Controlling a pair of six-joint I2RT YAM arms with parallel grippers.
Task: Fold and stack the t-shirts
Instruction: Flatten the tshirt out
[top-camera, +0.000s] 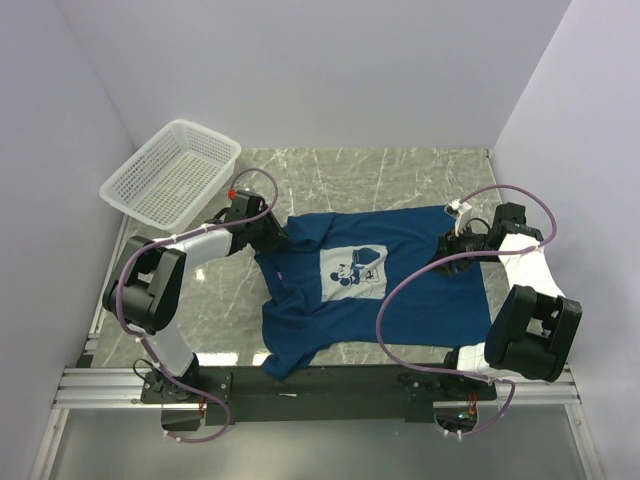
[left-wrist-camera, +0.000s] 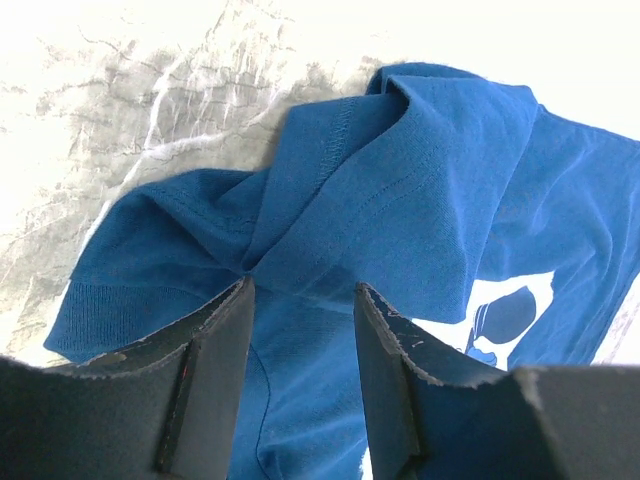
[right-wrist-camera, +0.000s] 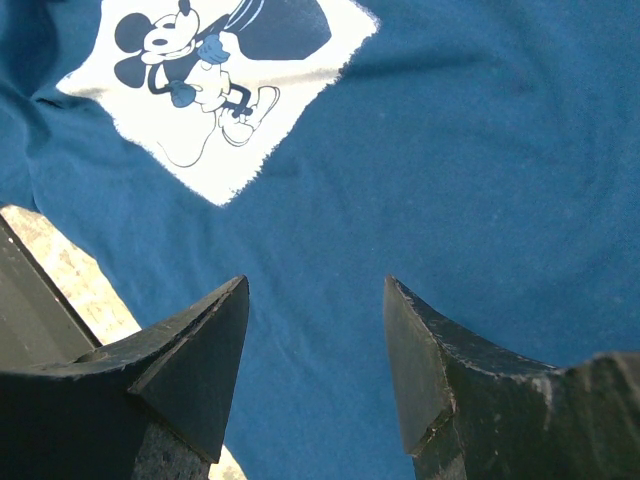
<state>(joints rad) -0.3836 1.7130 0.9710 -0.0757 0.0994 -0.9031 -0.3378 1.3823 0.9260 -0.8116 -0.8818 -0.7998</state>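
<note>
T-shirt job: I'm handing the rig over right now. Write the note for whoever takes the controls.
Left end effector: open, jaws apart at the bunched sleeve, no grip seen.
Right end effector: open, over flat fabric near the mouse print, holding nothing.
Dark blue t-shirt: spread print-up on the marble table; only one in view. White mesh basket sits at the far left, apart from it.
Done: shirt laid out.
Left: smooth that sleeve, make every fold, stack.
</note>
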